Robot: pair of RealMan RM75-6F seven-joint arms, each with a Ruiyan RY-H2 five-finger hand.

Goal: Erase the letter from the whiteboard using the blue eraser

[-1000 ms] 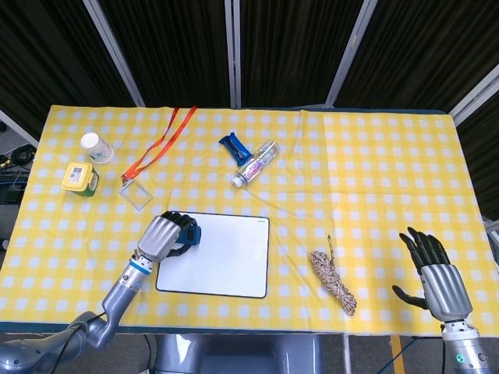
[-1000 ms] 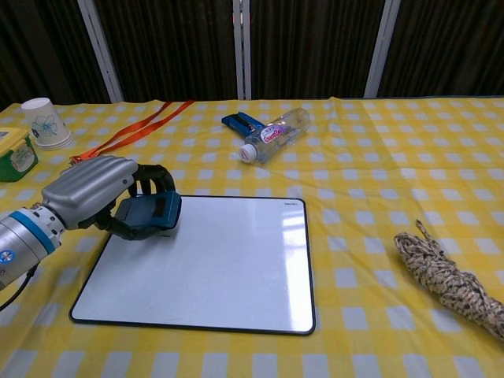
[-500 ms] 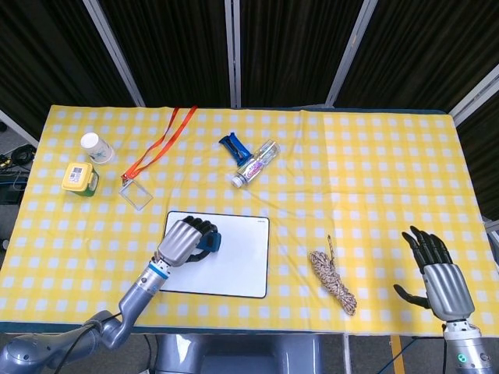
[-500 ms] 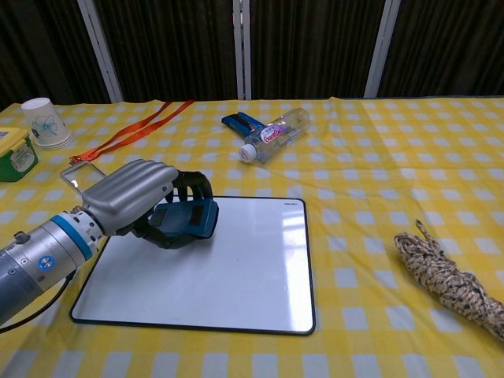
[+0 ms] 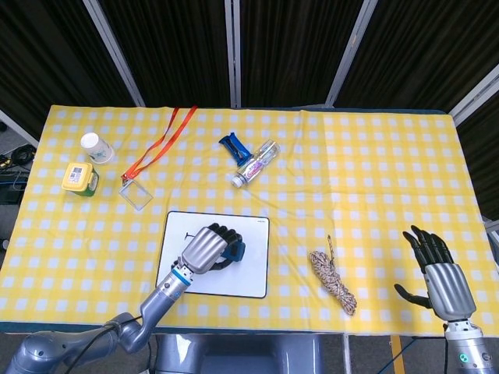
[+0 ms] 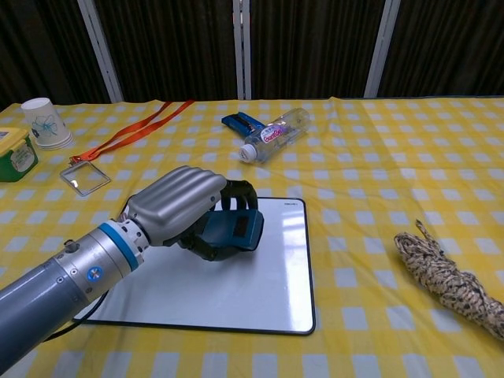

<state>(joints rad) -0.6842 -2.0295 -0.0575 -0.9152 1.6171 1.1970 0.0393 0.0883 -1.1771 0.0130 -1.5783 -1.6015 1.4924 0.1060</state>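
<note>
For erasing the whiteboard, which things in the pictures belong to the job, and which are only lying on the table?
Belong to the job:
- whiteboard
- blue eraser, held by the left hand on the board

Only lying about:
- water bottle
- blue clip
- orange lanyard with badge holder
- paper cup
- yellow-lidded tub
- rope bundle

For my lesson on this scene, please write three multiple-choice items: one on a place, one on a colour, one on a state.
1. Where is the eraser?
A. on the whiteboard
B. beside the cup
C. on the rope

2. What colour is the lanyard?
A. green
B. orange
C. white

3. How is the right hand?
A. holding the bottle
B. pressing the whiteboard
C. open, holding nothing

Key: 1 A, the left hand holds the eraser on the whiteboard. 2 B, the lanyard is orange. 3 C, the right hand has its fingers spread, nothing in it.
</note>
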